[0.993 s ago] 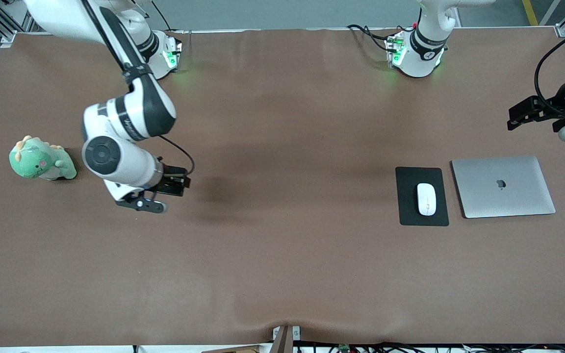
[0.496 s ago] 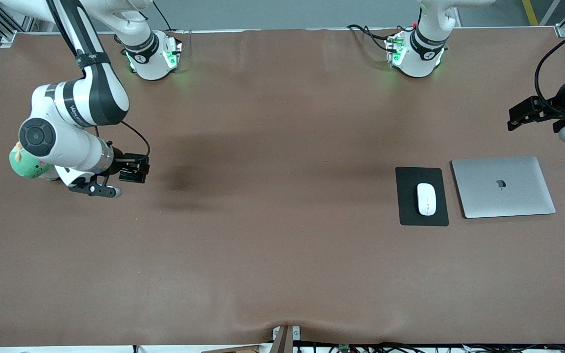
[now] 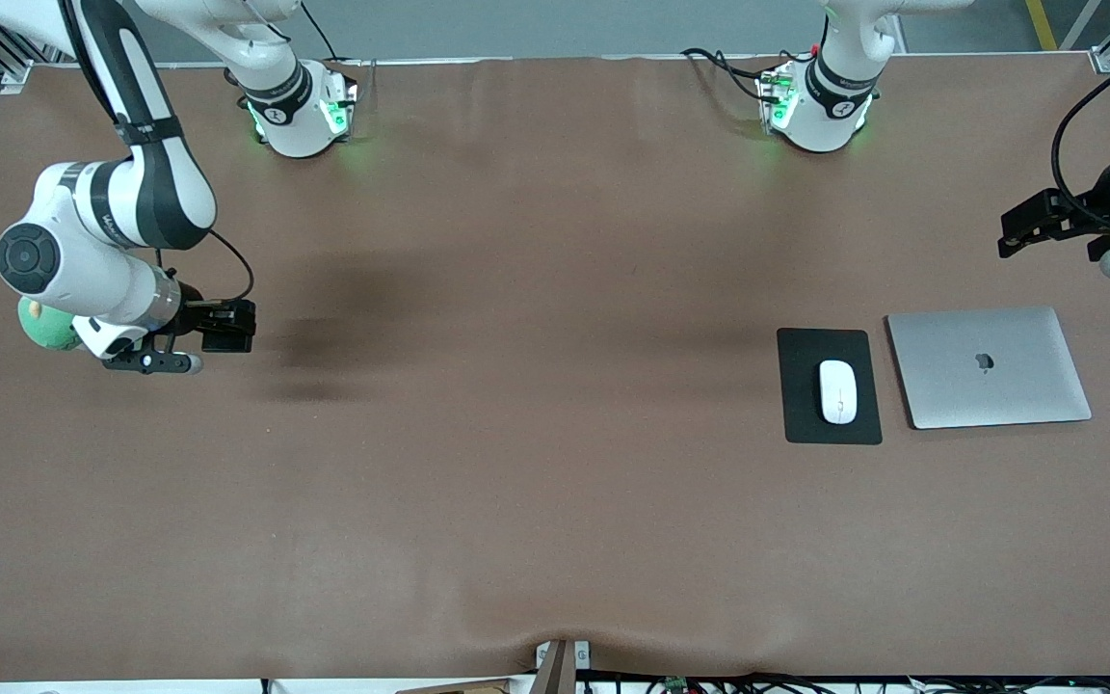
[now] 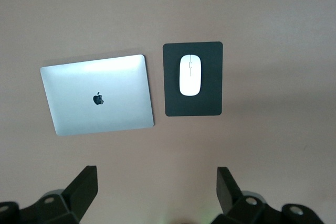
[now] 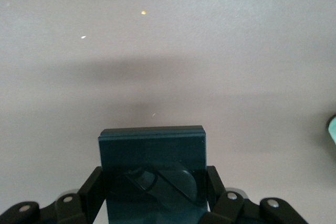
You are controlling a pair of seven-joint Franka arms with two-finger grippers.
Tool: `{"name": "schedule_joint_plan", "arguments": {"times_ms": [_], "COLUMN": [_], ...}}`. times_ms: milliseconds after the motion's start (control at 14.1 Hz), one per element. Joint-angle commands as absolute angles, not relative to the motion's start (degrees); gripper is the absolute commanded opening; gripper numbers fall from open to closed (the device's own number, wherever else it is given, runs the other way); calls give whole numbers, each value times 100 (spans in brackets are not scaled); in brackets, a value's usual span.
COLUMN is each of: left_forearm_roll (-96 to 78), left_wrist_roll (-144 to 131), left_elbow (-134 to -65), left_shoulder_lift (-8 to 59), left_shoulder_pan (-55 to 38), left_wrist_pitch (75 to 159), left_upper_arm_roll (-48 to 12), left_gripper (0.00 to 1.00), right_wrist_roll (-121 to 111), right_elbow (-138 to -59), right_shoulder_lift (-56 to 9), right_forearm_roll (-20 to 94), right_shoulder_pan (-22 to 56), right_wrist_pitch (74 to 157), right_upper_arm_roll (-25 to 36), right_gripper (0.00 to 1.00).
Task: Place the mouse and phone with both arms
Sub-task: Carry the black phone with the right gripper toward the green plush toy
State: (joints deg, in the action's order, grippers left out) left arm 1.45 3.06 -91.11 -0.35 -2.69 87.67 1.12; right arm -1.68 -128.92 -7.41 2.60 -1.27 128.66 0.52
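The right gripper (image 5: 152,182) has its jaws clamped on the phone's (image 5: 152,174) long edges, a stiff, slick slab likely to slip, above the table (image 3: 536,501) by the plush toy (image 3: 39,328), while the waiting left gripper (image 4: 157,187), jaws wide, hangs above the glossy mouse (image 4: 189,75).

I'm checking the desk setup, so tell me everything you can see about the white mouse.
The mouse is a small white glossy oval with a thin grey line at one end, and looks like smooth plastic. It lies flat, roughly centred on the black mouse pad, touching nothing else. The closed silver laptop lies beside the pad, toward the left arm's end of the table. No gripper is touching it: the left gripper is open above it, and the right gripper holds the phone over the right arm's end.
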Motion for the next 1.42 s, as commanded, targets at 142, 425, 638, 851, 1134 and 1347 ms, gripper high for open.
{"name": "schedule_joint_plan", "arguments": {"times_ms": [142, 425, 638, 851, 1134, 1347], "left_forearm_roll": [255, 229, 211, 211, 202, 202], "left_wrist_roll": [316, 325, 334, 343, 343, 343], "left_elbow": [-9097, -9097, -9097, -9097, -9097, -9088], "left_shoulder_lift": [-97, -97, -97, -97, -97, -97], "left_shoulder_pan": [-229, -185, -185, -184, -185, -185], "left_wrist_pitch": [8798, 8798, 8798, 8798, 8798, 8798], "left_upper_arm_roll": [114, 114, 114, 114, 114, 114], "left_gripper": [100, 100, 100, 100, 100, 100], "right_wrist_roll": [-825, -1362, -1362, -1336, -1213, -529], "right_elbow": [-13394, -13596, -13702, -13711, -13693, -13693], "right_shoulder_lift": [-939, -1581, -1898, -1969, -1943, -1951], "right_forearm_roll": [264, 264, 264, 281, 369, 360], "right_shoulder_pan": [-308, -343, -369, -360, -360, -317], "right_wrist_pitch": [13727, 14745, 15231, 15258, 15117, 15117], "right_upper_arm_roll": [157, 501, 510, 501, 518, 527], "right_gripper": [0, 0, 0, 0, 7, 0]}}
